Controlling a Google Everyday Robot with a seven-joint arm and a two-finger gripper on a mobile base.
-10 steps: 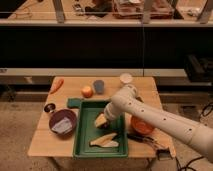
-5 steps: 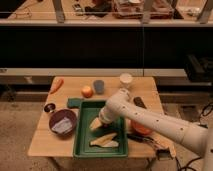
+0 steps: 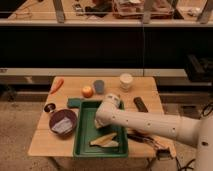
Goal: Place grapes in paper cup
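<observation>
Grapes do not show plainly in the camera view. No dark bunch can be picked out on the bench [image 3: 150, 92] or in the uncovered parts of the green tray [image 3: 77, 135], so where the grapes lie cannot be told. The paper cup [image 3: 126, 81] stands upright near the back edge of the bench, right of centre. To its left stands a smaller grey-blue cup [image 3: 99, 86], with an orange fruit [image 3: 87, 91] just beside that cup on its left. A carrot [image 3: 57, 84] lies at the back-left corner. A flat black object [image 3: 141, 104] lies in front of the paper cup, apart from it.

The 1 white arm [image 3: 150, 125] comes in from the right, low across the bench, and bends down over the tray. The pincer [image 3: 100, 121] is down inside the tray, in its rear half. It is mostly closed and still closing; whether it has hold of anything cannot be told. In the tray's front half lie 2 pale elongated pieces [image 3: 105, 141], apart from the pincer. Left of the tray a purple bowl [image 3: 54, 116] holds something white, and a small dark object [image 3: 49, 107] sits just behind the bowl.
</observation>
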